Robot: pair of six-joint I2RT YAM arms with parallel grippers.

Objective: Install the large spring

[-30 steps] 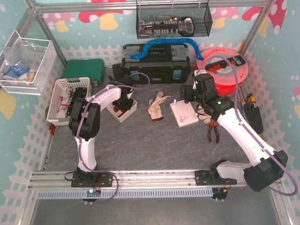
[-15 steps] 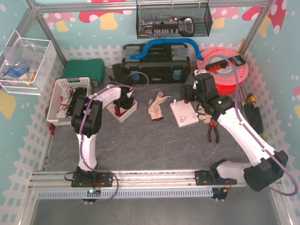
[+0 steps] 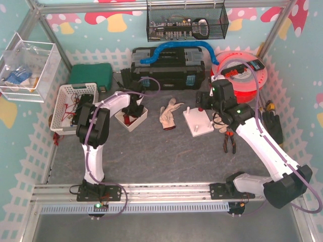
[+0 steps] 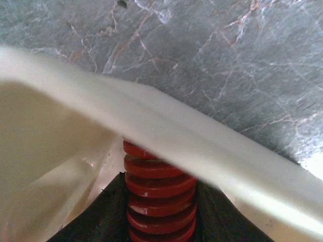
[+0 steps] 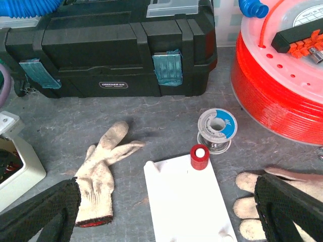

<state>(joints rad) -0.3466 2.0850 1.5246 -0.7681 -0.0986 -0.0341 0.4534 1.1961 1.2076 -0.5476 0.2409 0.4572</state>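
My left gripper (image 3: 133,112) reaches down into a small white box (image 3: 139,121) at the table's back left. In the left wrist view its black fingers (image 4: 101,217) are shut on a large red spring (image 4: 159,184), lying on its side just behind the box's rim (image 4: 212,151). A white peg plate (image 3: 198,123) lies mid-table. In the right wrist view the plate (image 5: 186,201) carries a short red spring (image 5: 200,157) on the peg at its far right corner, and another bare peg stands at its far left corner. My right gripper (image 5: 166,214) hovers above the plate, open and empty.
A white work glove (image 5: 101,174) lies left of the plate and another (image 5: 252,201) lies right of it. A solder spool (image 5: 217,128) stands behind the plate. A black toolbox (image 3: 169,68) and a red reel (image 3: 242,75) are at the back. Pliers (image 3: 229,141) lie to the right and a white basket (image 3: 70,106) sits at the left.
The left arm's elbow has shifted slightly while its gripper stayed in the white box. The right wrist has edged a little to the right.
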